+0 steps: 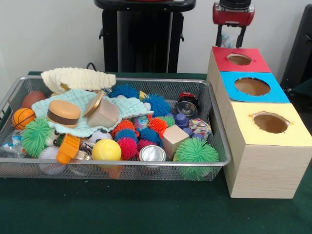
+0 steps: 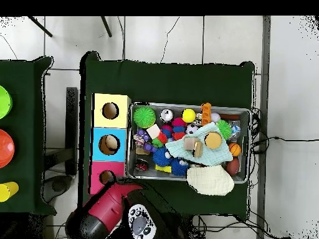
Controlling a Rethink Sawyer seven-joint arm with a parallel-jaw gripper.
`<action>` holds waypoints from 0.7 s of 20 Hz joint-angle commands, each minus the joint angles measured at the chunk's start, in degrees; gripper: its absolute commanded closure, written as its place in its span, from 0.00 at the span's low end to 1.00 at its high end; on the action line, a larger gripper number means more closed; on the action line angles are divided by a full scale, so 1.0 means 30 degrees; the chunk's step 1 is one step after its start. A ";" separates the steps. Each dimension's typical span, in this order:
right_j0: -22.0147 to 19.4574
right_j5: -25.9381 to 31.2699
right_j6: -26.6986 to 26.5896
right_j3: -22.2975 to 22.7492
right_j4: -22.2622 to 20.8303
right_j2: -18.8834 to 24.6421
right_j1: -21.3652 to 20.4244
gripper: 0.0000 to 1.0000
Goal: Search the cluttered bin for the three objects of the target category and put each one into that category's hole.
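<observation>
Wire bin [image 1: 214, 105] of mixed toys stands on the green counter [image 1: 146, 209], just left of a wooden box with red hole [image 1: 239, 59], blue hole [image 1: 252, 86] and yellow hole [image 1: 270, 122]. Both views show the red arm [image 2: 106, 211] beside the red end; only the overhead view shows coloured items [image 2: 5, 149] on a neighbouring counter. The gripper [image 1: 233, 36] hangs beyond the box; its jaws are wide open, and no writing is legible.

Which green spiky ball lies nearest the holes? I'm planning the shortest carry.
The green ball in the bin's front corner, beside the yellow box. The other green ball sits at the bin's opposite end.
</observation>
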 commanded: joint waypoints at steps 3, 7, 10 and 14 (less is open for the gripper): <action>0.1061 -0.0808 0.1040 -0.0309 -0.1412 -0.2387 0.1234 0.00; 0.1541 -0.0530 0.0856 -0.1286 -0.0899 -0.2564 0.1745 0.00; 0.1437 -0.0097 0.0479 -0.1626 -0.0387 -0.2523 0.1654 0.00; 0.1020 0.0330 -0.0046 -0.1932 0.0018 -0.2338 0.1606 0.00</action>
